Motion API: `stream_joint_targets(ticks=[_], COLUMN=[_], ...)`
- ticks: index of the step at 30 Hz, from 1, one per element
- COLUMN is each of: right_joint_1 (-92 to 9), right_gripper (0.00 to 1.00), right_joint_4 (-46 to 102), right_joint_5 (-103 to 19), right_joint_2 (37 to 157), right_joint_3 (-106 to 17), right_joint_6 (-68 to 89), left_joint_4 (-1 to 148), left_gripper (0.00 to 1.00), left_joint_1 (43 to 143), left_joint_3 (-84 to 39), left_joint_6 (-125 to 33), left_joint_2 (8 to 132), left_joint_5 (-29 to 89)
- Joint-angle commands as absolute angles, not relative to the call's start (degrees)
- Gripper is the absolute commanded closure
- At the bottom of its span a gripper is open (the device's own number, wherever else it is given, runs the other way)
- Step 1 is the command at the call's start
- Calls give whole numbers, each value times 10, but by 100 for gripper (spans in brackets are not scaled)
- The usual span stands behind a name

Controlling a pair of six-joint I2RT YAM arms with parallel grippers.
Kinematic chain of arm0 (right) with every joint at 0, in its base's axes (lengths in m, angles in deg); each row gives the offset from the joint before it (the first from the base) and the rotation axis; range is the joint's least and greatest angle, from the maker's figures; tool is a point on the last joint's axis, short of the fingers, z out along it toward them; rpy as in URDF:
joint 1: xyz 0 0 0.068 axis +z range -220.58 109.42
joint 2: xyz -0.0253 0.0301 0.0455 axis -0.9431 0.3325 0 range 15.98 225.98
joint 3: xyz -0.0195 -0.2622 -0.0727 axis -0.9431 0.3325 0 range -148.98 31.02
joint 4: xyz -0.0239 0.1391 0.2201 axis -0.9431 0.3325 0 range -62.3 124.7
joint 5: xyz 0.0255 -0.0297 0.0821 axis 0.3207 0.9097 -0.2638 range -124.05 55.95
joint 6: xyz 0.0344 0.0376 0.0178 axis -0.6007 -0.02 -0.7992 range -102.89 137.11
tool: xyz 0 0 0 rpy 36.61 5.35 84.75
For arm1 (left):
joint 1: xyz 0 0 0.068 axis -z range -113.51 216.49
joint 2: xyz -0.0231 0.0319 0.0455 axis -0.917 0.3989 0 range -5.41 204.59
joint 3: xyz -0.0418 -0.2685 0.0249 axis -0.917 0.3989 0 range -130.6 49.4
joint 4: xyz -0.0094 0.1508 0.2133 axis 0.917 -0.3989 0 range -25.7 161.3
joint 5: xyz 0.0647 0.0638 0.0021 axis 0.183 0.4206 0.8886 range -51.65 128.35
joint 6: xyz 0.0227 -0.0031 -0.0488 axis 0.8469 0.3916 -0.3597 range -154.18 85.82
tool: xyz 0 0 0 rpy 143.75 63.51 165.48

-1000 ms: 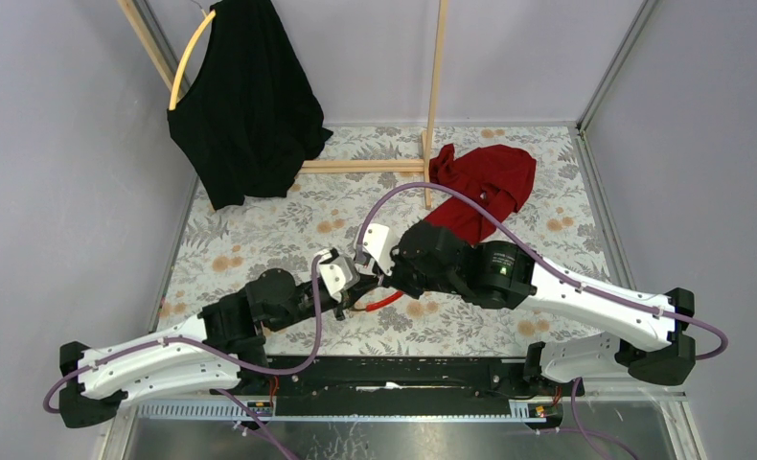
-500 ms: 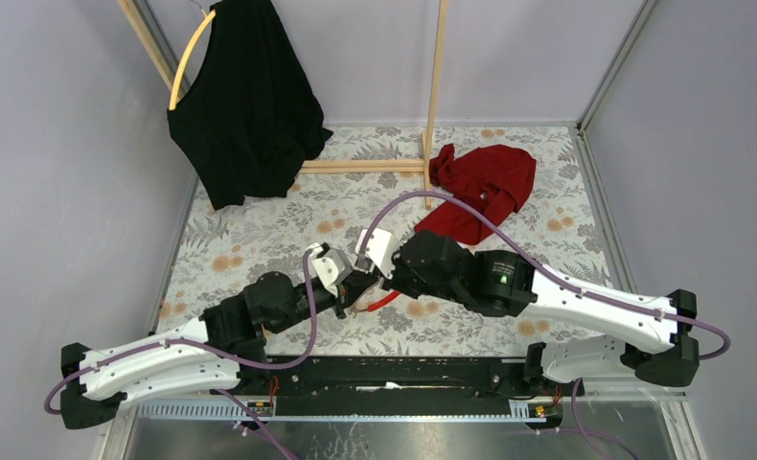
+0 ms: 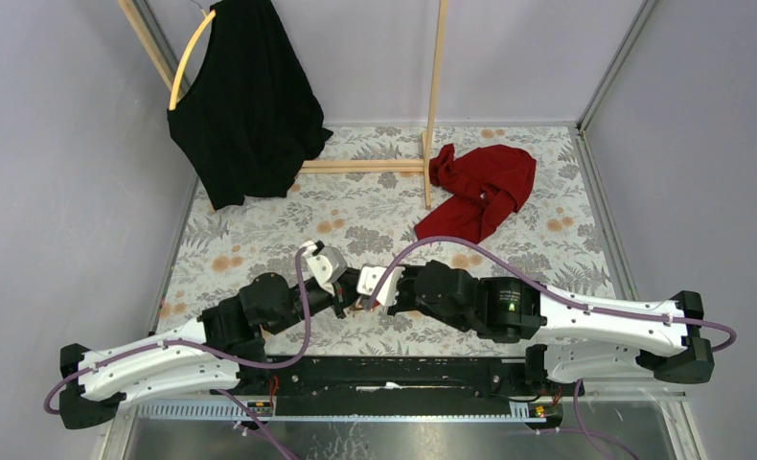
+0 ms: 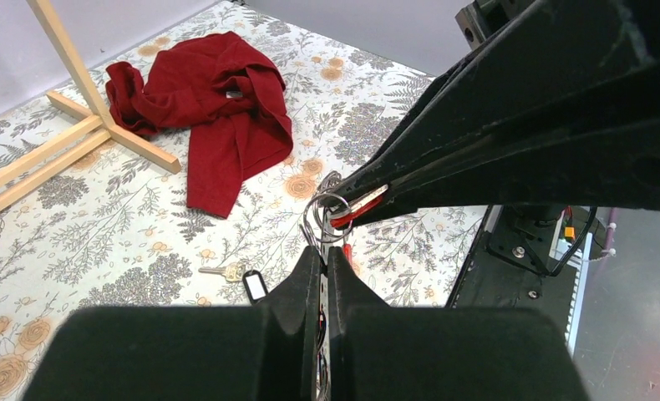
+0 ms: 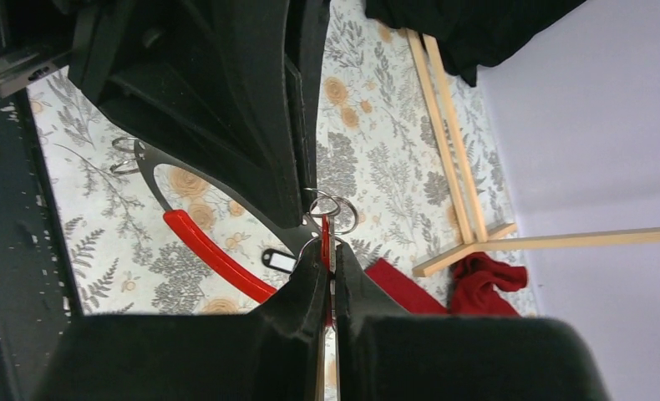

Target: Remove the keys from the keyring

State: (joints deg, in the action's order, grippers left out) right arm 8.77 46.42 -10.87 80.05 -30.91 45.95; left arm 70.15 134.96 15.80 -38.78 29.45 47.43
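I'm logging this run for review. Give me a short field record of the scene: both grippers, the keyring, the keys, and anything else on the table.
left gripper: shut on the keyring
right gripper: shut on the keyring's red section, facing the left one
keyring: held between both grippers, apparently off the table
loose items: black key tag and silvery key lying side by side on the table
red cloth: crumpled beside the wooden stand

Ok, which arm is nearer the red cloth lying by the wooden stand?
Right. The right arm stretches across the table on the near side of the red cloth; the left arm lies off to the left, further from it.
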Motion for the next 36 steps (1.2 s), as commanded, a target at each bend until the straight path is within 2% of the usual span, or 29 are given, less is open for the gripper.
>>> stream_joint_targets(ticks=[1,3,8,24,30,36], right_joint_1=[84,85,88,89,90,90], right_gripper=[100,100,100,100,100,100], right_joint_4=[495,475,448,461,473,474], right_joint_5=[39,36,7,-13,-15,-29], right_joint_2=[782,775,773,788,808,806], right_joint_3=[-302,-305,-312,-339,-363,-365], right_joint_6=[537,550,550,500,483,478], left_joint_4=[692,682,683,795,800,878], left_gripper=[100,95,73,58,58,59], left_joint_1=[1341,1340,1341,1341,1342,1342], left_joint_3=[154,148,141,156,147,189], left_joint_6=[-388,-388,-394,-361,-325,-267], left_joint_2=[270,275,291,275,304,292], left_joint_5=[519,516,499,449,445,442])
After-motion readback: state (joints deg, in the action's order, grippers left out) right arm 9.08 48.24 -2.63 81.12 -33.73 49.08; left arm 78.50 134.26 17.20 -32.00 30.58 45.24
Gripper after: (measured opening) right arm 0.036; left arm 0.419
